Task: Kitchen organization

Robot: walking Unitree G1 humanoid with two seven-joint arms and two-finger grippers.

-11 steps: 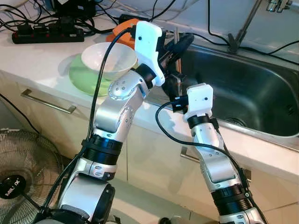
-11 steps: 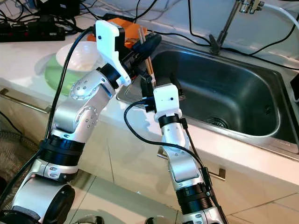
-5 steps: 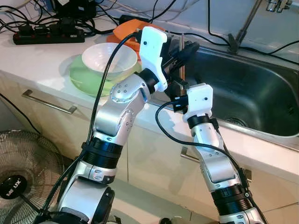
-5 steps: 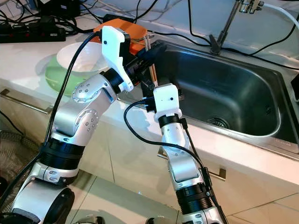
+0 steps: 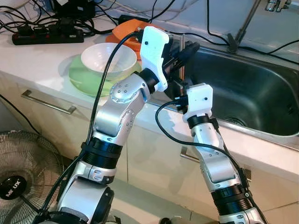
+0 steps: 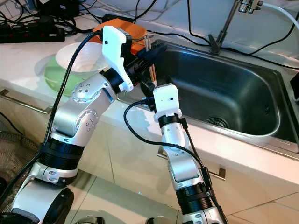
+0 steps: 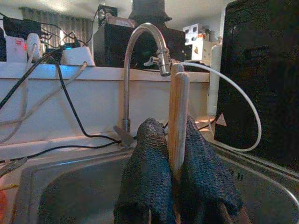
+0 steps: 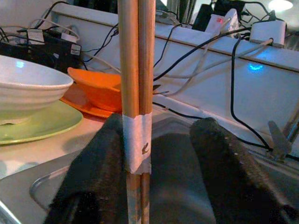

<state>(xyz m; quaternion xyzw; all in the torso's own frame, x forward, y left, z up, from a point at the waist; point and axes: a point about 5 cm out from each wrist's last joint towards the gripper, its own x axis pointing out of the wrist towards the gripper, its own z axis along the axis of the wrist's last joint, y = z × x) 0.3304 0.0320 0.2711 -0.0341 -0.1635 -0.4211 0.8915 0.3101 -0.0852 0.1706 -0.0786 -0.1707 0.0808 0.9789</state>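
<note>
A pair of wooden chopsticks (image 8: 136, 93), bound by white tape, stands upright over the sink's left rim (image 6: 150, 70). My left gripper (image 6: 154, 49) is shut on their upper part, and in the left wrist view the sticks (image 7: 177, 121) sit pinched between its black fingers (image 7: 145, 177). My right gripper (image 8: 161, 126) is just below, open, with one finger on each side of the sticks. The sticks lie close against one of its fingers (image 8: 100, 158). In the eye views its white wrist housing (image 5: 198, 100) hides the fingers.
A steel sink (image 5: 243, 93) with a faucet (image 5: 243, 23) lies to the right. A white bowl (image 5: 108, 59) on a green plate (image 5: 81, 77) and orange dishes (image 5: 125, 30) stand on the counter to the left. A power strip (image 5: 46, 35) and cables lie behind. A fan (image 5: 23, 172) stands on the floor.
My left gripper has carried the chopsticks a little to the right, toward the sink, and brought them between the right gripper's fingers. The right arm has barely moved.
</note>
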